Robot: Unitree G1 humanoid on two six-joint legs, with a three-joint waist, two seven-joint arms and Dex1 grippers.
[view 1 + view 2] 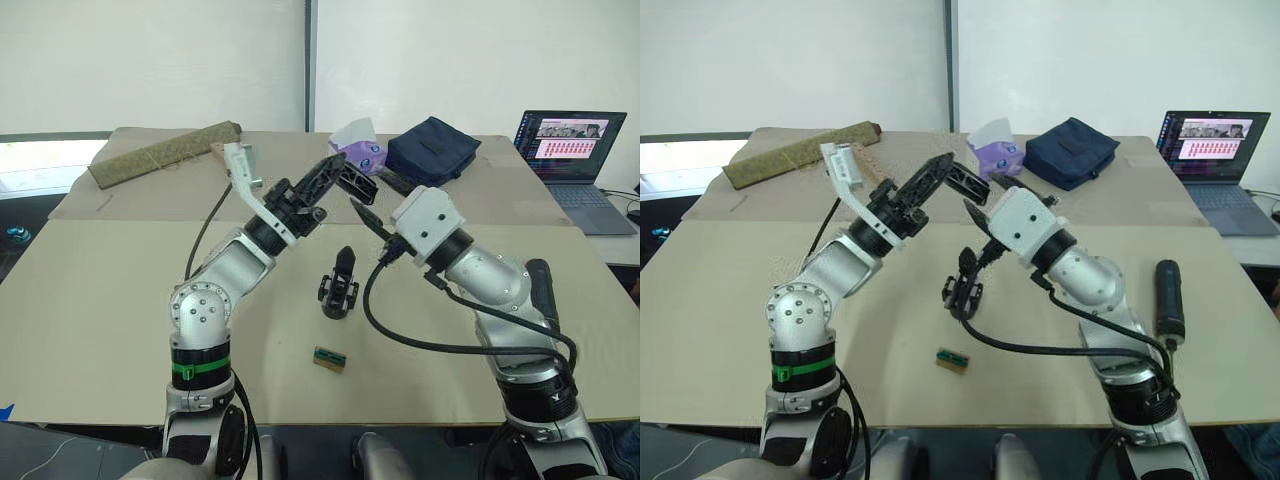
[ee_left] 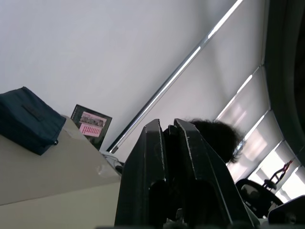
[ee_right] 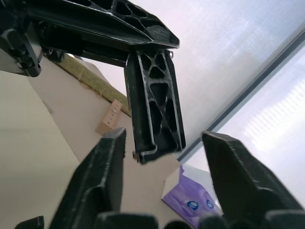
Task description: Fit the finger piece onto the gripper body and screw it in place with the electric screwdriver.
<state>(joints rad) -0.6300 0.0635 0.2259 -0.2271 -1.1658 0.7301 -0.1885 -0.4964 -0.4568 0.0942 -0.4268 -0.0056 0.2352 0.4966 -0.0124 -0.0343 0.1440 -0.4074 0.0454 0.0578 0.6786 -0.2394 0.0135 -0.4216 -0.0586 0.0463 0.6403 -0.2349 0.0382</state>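
The left gripper (image 1: 325, 180), raised above the table (image 1: 100, 300), pinched the finger piece (image 3: 155, 107), a black plastic wedge with open triangular lattice ribs, hanging at an angle off its tips. The right gripper (image 3: 164, 176) waited just below it, its two blunt matte fingers (image 3: 107, 176) spread wide and touching nothing. The gripper body (image 1: 340, 284), a small black mechanical block, stood upright mid-table on tan cardboard with bare room around it. A small green-and-brown block (image 1: 329, 359) lay nearer the front edge. The electric screwdriver (image 1: 1168, 298), a thick matte black cylinder, lay well apart on the right.
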